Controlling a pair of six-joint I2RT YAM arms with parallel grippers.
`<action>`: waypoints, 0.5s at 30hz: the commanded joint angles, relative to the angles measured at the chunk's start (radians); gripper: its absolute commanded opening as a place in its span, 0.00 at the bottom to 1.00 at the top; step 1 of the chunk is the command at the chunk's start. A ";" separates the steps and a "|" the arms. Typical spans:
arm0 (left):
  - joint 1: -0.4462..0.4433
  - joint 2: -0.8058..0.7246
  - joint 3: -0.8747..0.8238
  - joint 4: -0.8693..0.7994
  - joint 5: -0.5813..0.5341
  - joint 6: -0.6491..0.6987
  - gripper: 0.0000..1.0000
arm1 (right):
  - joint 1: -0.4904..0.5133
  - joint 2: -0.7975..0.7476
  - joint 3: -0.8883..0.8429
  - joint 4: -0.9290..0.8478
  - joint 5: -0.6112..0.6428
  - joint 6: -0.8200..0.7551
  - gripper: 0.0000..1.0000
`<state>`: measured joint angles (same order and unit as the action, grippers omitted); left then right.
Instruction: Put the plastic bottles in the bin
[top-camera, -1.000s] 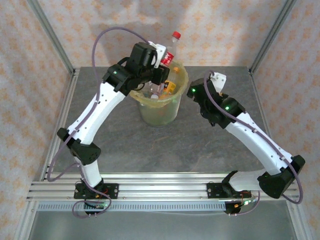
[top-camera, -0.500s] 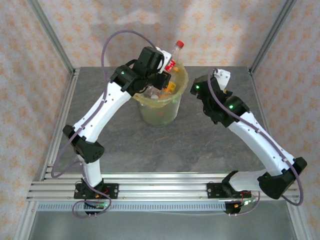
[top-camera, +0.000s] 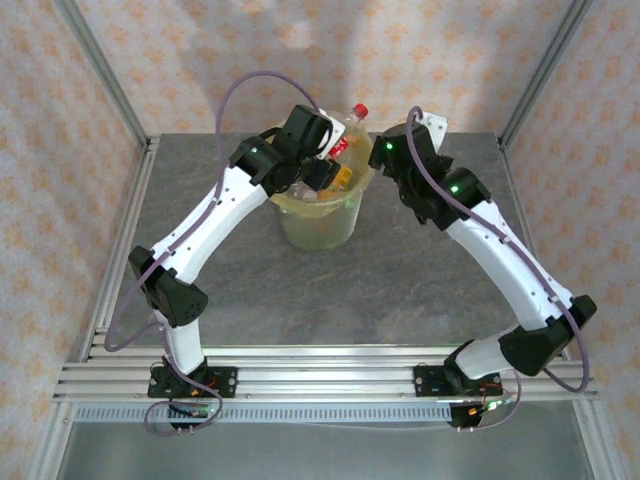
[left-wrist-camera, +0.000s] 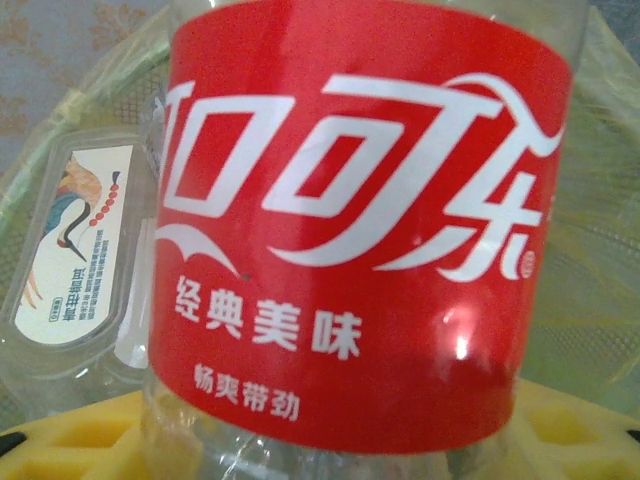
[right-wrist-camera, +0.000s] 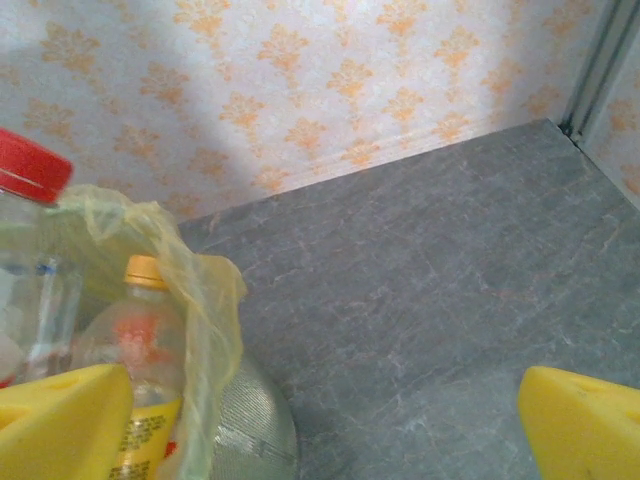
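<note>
The grey table (top-camera: 230, 270) carries the bin (top-camera: 318, 225) at its far middle, and both arms lean in on it, the left from the left side and the right from the right. Every plastic bottle you can make out is in that bin or over it, so I judge you are close to the end of the job.

The bin's yellow bag (right-wrist-camera: 200, 290) is folded over the rim, and several bottles are heaped inside. Among them are an orange-capped bottle (right-wrist-camera: 145, 330) against the far right wall and a clear bottle with a white label (left-wrist-camera: 75, 250) lying on the pile.

The red-labelled bottle (left-wrist-camera: 360, 220) is the one in hand. It sits tilted over the far rim with its body inside the mouth of the bin and its red cap (top-camera: 358, 108) poking out above and beyond the edge.

Your left gripper (top-camera: 322, 168) is right at this bottle. The left wrist view shows the bottle's red label between the yellow fingertips (left-wrist-camera: 70, 445), but you cannot tell from it whether they pinch the bottle or have let go.

Your right gripper (right-wrist-camera: 320, 430) hangs just beside the bin's right rim with its jaws spread wide and nothing between them.

What is left, as I read it, is to get this last bottle fully down inside the bin, since its neck could catch on the rim or the bag.
</note>
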<state>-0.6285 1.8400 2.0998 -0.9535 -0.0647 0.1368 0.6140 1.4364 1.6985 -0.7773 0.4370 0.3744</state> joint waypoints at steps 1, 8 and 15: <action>-0.009 -0.045 -0.017 -0.023 0.001 0.040 0.69 | -0.012 0.036 0.077 -0.013 -0.013 -0.056 0.99; -0.009 -0.057 -0.011 -0.032 -0.012 0.083 0.80 | -0.040 0.134 0.225 -0.053 -0.023 -0.102 0.99; -0.009 -0.084 -0.025 -0.039 -0.003 0.095 0.80 | -0.053 0.235 0.373 -0.128 -0.036 -0.119 0.99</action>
<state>-0.6285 1.8233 2.0857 -0.9596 -0.0639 0.2085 0.5636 1.6444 2.0186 -0.8371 0.4030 0.2821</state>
